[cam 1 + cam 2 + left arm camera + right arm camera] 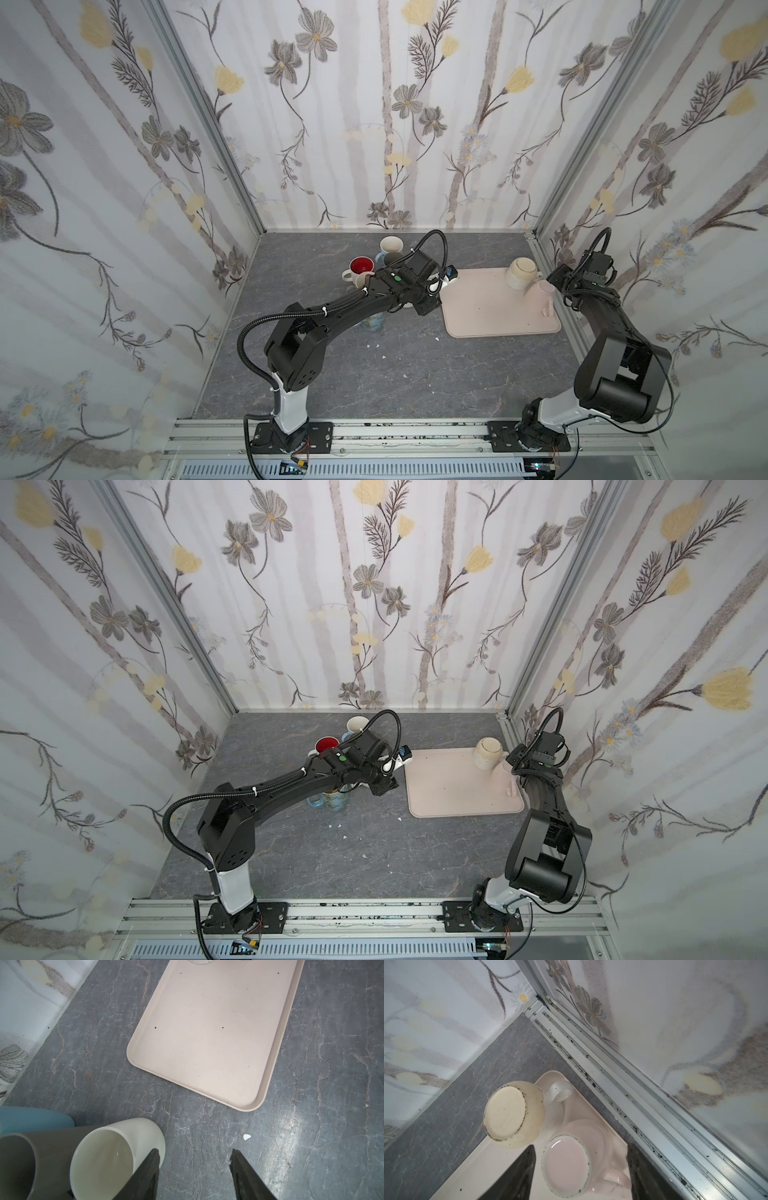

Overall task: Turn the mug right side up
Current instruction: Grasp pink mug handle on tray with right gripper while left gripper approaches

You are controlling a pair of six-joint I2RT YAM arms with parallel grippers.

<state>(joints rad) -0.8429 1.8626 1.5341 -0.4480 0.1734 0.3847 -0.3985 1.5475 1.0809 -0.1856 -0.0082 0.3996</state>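
Two mugs stand upside down on the beige tray (486,307) at the right. In the right wrist view the pink mug (566,1165) has its base up and its handle toward one finger, and the cream speckled mug (512,1114) stands just beyond it. Both top views show the pink mug (540,293) (505,777). My right gripper (581,1146) is open and hangs above the pink mug, one finger on each side, apart from it. My left gripper (194,1150) is open over bare table, with one finger beside an upright white mug (116,1147).
Upright mugs cluster at the back left: a grey one (41,1147), a blue one (31,1115), and a red-lined one (360,266). A patterned mug (334,802) sits under the left arm. The metal rail (623,1093) and wall run close along the right side of the tray. White chips (246,1137) lie on the table.
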